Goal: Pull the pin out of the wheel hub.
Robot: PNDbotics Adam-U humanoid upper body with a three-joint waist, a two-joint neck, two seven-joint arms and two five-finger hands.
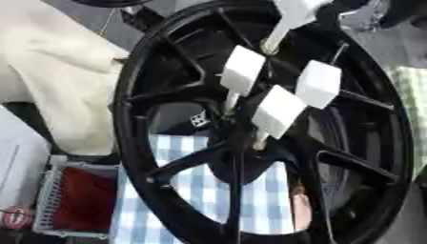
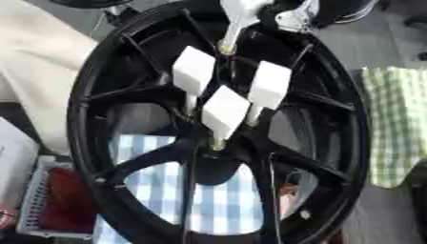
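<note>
Four pins: white block-headed pins show over the middle of the black wheel (image 1: 133, 143); three sit close together at the hub (image 2: 218, 157), and a fourth pin (image 2: 238, 16), already out, is up toward the top rim.
Cluster: left pin (image 2: 193, 71), lower pin (image 2: 225, 112) and right pin (image 2: 270, 85), each on a thin stem running down into the hub.
Right hand: a silver and black hand (image 2: 296, 19) shows at the top edge, just beside the fourth pin's head; it seems to be holding that pin.
Left hand: in neither view.
Step in hand: seemingly carrying away the freed fourth pin, whose stem end looks to lie close to the hub's upper edge.
Next move: likely carrying the freed pin on, away from the wheel, without knocking the three neighbours.
Surroundings: blue checked cloth (image 1: 200, 190) under the wheel, a basket (image 1: 71, 200) with something red at lower left, a green checked cloth (image 2: 396, 128) at right.
</note>
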